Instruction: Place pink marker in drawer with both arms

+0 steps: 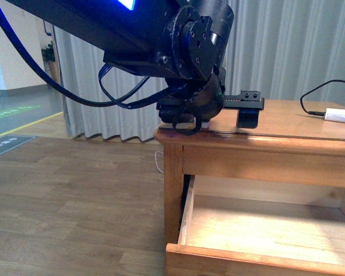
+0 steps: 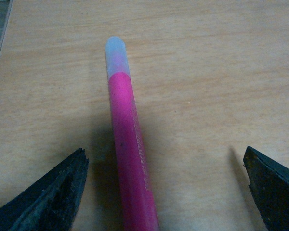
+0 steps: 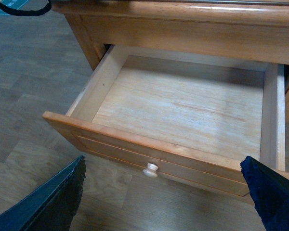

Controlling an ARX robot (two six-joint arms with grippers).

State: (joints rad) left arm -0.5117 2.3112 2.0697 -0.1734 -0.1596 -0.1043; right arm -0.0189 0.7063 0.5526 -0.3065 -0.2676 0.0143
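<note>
The left jaws stand wide apart, one dark finger (image 2: pixel 48 202) on each side of the pink marker (image 2: pixel 127 144), neither touching it. The marker lies flat on the wooden surface (image 2: pixel 221 72), its pale cap pointing away from the wrist. The right jaws, also wide, hang before the open drawer (image 3: pixel 135 139), facing its knob (image 3: pixel 151 169). A white plug (image 1: pixel 338 115) sits far right on the surface.

Counter (image 1: pixel 293 123): light-brown wood, right half of the frame.
Adapter (image 1: pixel 338 115): white, lying on the counter near the right edge.
Cable (image 1: pixel 328 83): black, arching up from the adapter.
Curtain (image 1: pixel 293 46): pale grey, pleated, behind.
Floor (image 1: pixel 75 201): wood planks, lower left.
</note>
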